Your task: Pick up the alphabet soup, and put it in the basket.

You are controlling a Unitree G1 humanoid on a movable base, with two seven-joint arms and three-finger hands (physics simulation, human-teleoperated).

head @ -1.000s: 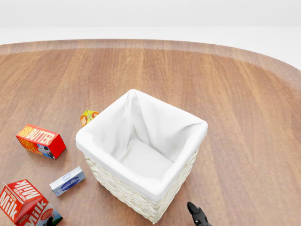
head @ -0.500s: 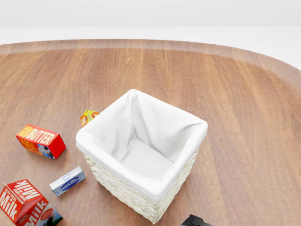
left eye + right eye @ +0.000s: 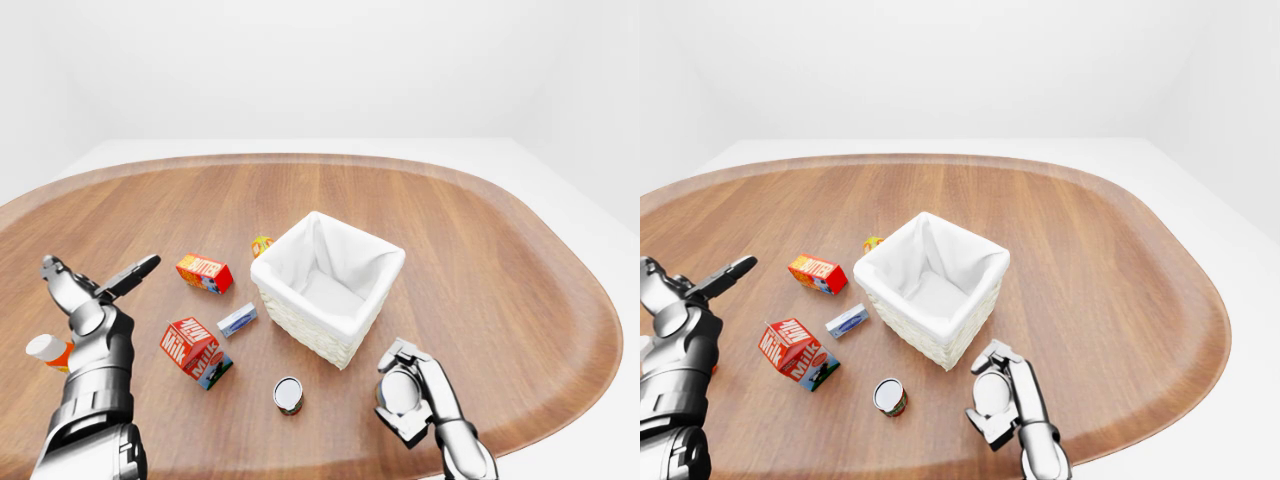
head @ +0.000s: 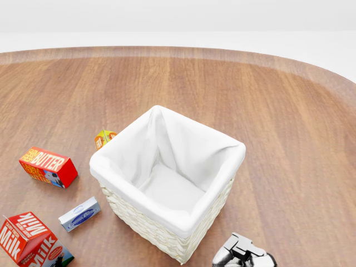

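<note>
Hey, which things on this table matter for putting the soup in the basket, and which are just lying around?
For the job:
alphabet soup can, in the right hand
basket, white-lined and empty
right hand, holding the soup can

Just lying about:
milk carton
butter box
small blue-and-white box
small orange carton, beside the basket
white-capped orange bottle

One basket (image 3: pixel 328 285), two cans (image 3: pixel 289 395), four cartons.

White-lined basket (image 4: pixel 167 183), milk carton (image 4: pixel 30 240), butter box (image 4: pixel 48 167).
</note>
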